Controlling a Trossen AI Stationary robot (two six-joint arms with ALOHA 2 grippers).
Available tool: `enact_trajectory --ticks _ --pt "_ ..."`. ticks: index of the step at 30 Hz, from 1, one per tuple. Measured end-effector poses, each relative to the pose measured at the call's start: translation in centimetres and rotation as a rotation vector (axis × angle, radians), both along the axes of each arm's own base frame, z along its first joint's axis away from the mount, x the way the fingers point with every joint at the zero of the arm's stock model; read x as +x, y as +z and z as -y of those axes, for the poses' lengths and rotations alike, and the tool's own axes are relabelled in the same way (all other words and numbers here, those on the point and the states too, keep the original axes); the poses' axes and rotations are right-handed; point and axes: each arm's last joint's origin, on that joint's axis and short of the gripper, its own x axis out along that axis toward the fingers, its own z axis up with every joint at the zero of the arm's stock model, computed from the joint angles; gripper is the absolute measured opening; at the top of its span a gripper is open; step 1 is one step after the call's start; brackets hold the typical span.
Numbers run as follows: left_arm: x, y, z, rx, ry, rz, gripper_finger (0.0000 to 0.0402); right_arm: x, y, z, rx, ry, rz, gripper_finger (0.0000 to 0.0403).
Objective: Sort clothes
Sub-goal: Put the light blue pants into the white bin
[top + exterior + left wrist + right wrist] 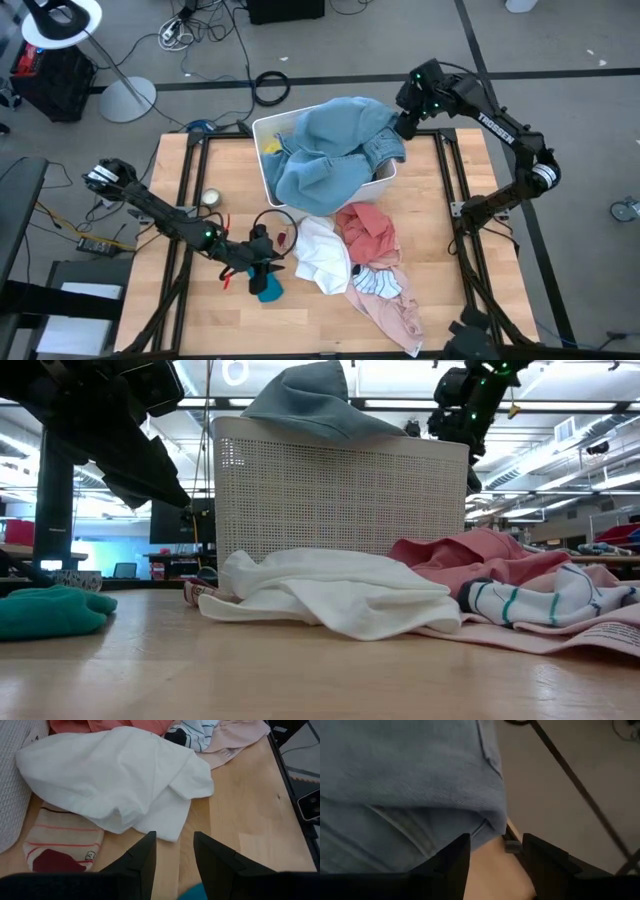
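Hanging over the upper right of the high view, the right gripper [404, 124] sits at the far right corner of the white bin [385, 184], beside the light blue denim garment [330, 150] heaped over the bin's top. In the right wrist view its two dark fingers [451, 862] stand parted with bare table between them, the denim's hem just ahead of the tips and nothing clamped. A bit of yellow fabric [270, 146] peeks out at the bin's left inner edge.

Lower left of the high view, the left gripper [277, 240] lies low over the wooden table [190, 320], aimed at the white garment [322, 255] spread in the frame's centre. The left wrist view shows its fingers [142, 857] apart, empty, the white cloth's edge just beyond the tips. Beside that cloth lies a small striped cream piece with a maroon patch [62, 845]. A teal green garment [268, 289] lies bunched just below the left gripper.

Right of the white garment sits a salmon pink garment [368, 230]; below it a white piece with dark and teal stripes [378, 283] rests on a pale pink garment [400, 318] trailing toward the lower edge. A roll of tape [211, 199] stands near the table's left side.
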Motion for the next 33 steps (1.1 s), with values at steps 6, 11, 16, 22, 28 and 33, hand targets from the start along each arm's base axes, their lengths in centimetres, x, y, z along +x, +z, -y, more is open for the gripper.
enact_trajectory --ticks 6,11,16,22,28,33 --pt "0.0 0.0 0.0 -0.013 0.009 0.0 0.0136 0.9 -1.1 1.1 -0.036 0.093 -0.077 0.0181" --pt "0.0 0.0 -0.1 -0.004 0.021 0.003 0.0136 2.1 -2.1 1.7 -0.031 0.125 -0.076 0.0135" --pt "0.0 0.0 -0.1 0.006 0.026 0.005 0.0136 2.8 -0.7 0.6 -0.084 0.117 -0.074 0.0018" --pt "-0.1 -0.1 -0.2 0.013 0.028 -0.007 0.0136 3.7 5.3 -2.2 -0.193 0.103 0.072 0.0008" --pt "-0.1 -0.1 -0.1 -0.014 0.046 -0.008 0.0136 6.6 9.9 -6.4 -0.145 0.255 0.371 0.0007" --pt "0.0 0.0 -0.1 -0.015 0.042 -0.002 0.0136 11.4 8.4 -9.2 -0.035 0.395 0.423 0.0007"
